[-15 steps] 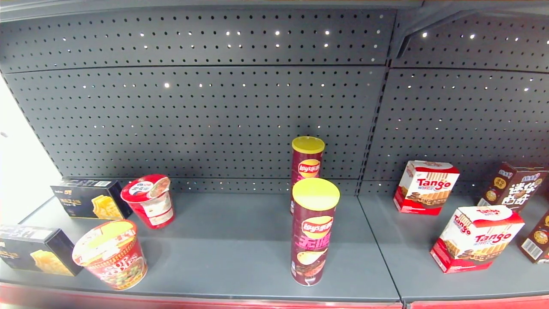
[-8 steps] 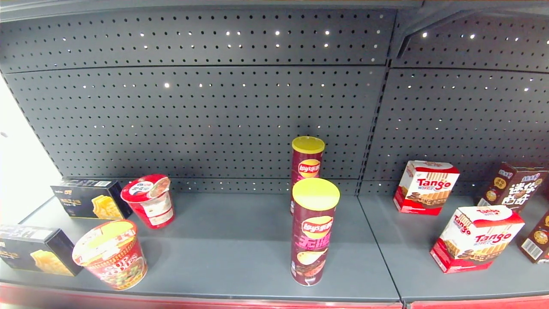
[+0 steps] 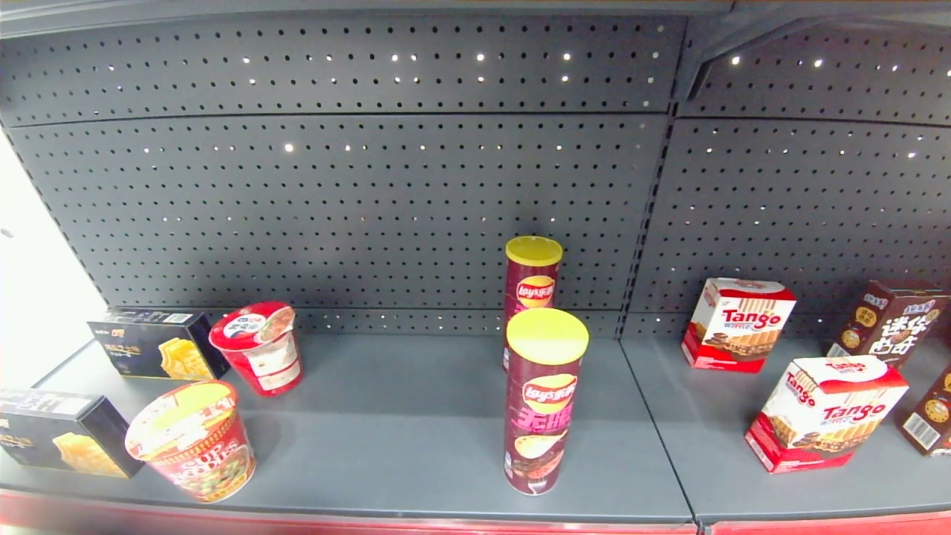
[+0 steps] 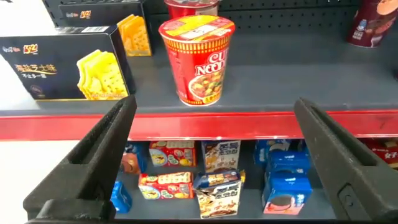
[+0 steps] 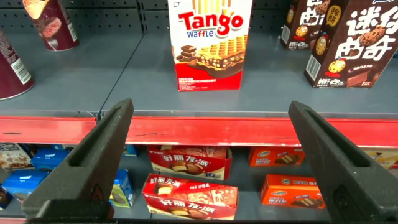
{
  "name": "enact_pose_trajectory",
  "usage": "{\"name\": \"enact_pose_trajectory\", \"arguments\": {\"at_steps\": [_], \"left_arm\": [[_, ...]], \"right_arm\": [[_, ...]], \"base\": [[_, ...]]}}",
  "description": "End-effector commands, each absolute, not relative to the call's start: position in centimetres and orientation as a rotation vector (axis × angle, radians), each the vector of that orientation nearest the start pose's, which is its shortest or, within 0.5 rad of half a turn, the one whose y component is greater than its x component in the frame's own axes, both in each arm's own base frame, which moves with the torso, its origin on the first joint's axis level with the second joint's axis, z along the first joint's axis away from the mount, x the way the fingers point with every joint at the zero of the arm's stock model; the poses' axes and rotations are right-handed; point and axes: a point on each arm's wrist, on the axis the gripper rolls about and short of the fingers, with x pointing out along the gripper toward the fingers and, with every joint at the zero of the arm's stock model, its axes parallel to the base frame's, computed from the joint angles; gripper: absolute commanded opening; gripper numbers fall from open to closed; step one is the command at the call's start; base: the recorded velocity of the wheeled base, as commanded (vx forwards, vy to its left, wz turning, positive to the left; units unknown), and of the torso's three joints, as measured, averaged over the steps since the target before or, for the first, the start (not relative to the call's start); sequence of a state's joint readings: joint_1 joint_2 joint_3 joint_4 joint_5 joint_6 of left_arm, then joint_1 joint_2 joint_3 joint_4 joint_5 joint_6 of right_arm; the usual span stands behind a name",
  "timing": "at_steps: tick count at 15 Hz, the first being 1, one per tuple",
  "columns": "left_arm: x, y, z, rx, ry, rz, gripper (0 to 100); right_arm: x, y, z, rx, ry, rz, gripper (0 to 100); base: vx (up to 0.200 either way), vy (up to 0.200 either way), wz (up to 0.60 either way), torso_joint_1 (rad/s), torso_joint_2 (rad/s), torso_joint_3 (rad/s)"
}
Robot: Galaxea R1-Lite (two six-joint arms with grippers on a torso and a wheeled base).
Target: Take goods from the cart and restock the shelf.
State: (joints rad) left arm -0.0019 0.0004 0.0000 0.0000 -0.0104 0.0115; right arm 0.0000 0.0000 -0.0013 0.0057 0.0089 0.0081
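Note:
The grey shelf point(image 3: 401, 423) carries two tall chip cans point(image 3: 544, 401), one behind the other. Two noodle cups point(image 3: 195, 440) and two black cracker boxes point(image 3: 56, 431) stand at its left. Two red-and-white wafer boxes point(image 3: 825, 412) and brown cookie boxes point(image 3: 888, 319) stand at its right. My left gripper point(image 4: 214, 168) is open and empty, in front of the shelf's red edge point(image 4: 199, 124), facing a noodle cup point(image 4: 198, 59) and a cracker box point(image 4: 68, 62). My right gripper point(image 5: 211, 168) is also open and empty, below and in front of a wafer box point(image 5: 210, 43).
A perforated back panel point(image 3: 356, 200) closes the shelf behind. Between the noodle cups and the chip cans lies bare shelf. A lower shelf holds several small packets point(image 4: 186, 180) and red boxes point(image 5: 189, 193). A chip can point(image 5: 12, 62) stands on the shelf beside the right gripper.

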Motion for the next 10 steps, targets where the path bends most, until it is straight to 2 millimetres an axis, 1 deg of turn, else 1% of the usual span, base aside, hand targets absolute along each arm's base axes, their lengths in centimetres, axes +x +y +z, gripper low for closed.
{"name": "enact_pose_trajectory", "arguments": {"at_steps": [1,3,10], "left_arm": [[-2.28,-0.02,7.55,0.014,0.000,-0.014,100],[-2.28,-0.02,7.55,0.014,0.000,-0.014,100],[-2.28,-0.02,7.55,0.009,0.000,-0.011,100]], "right_arm": [[-2.29,0.02,7.53,0.008,0.005,0.009,100],[-2.28,0.02,7.49,0.008,0.006,0.011,100],[-2.29,0.02,7.53,0.008,0.005,0.011,100]], "base": [[-0.200,0.000,0.00,0.007,0.00,0.002],[-0.200,0.000,0.00,0.007,0.00,0.000],[0.000,0.000,0.00,0.000,0.00,0.000]]}}
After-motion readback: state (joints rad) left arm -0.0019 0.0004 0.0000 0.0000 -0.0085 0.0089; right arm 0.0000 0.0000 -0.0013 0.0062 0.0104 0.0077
